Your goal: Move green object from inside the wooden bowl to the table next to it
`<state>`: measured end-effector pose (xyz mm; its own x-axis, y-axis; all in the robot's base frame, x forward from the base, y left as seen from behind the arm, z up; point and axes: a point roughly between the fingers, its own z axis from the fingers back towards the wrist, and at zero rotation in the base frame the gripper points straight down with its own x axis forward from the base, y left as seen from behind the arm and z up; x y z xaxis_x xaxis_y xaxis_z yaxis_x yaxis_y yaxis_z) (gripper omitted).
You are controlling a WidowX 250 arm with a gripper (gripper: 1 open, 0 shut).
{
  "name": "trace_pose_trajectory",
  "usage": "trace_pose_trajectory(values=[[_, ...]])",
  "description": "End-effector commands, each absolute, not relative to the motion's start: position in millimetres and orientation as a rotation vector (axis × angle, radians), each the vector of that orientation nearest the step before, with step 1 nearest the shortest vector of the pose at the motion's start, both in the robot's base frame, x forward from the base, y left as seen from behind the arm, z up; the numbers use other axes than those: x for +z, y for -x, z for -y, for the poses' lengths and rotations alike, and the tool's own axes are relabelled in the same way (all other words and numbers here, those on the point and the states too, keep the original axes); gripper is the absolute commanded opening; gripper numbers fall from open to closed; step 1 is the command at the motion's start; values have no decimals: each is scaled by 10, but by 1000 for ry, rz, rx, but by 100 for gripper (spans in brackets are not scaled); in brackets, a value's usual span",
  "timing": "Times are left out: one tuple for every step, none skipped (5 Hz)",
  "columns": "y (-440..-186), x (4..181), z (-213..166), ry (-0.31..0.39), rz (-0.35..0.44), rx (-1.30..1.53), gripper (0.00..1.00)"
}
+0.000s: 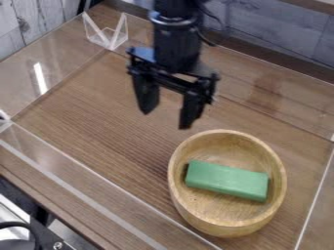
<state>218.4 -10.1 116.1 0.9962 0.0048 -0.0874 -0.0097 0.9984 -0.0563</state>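
Here, pincer point(169, 105) open, pointing down, up-left of wooden bowl point(192, 208); green object point(226, 181) lies inside bowl; bare table point(92, 127) left of bowl, bounded by acrylic walls point(78, 200).

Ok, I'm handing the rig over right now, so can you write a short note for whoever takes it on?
Gripper: open, empty, pointing down over bare table, up and left of the wooden bowl in the camera view.
Green object: lying flat inside the bowl, untouched.
Done: nothing moved out yet.
Left: bring the fingers over the bowl, grasp the block, lift it out, set it on the table beside the bowl.
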Motion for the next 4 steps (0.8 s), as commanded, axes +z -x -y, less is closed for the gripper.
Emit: trace_pose_trajectory(values=[[-2040, 1271, -46, 82, -13, -39, 100], [-2004, 1257, -19, 105, 2, -84, 100], [-2067, 1200, -92, 97, 7, -76, 100], [-2109, 1144, -149, 90, 5, -68, 100]])
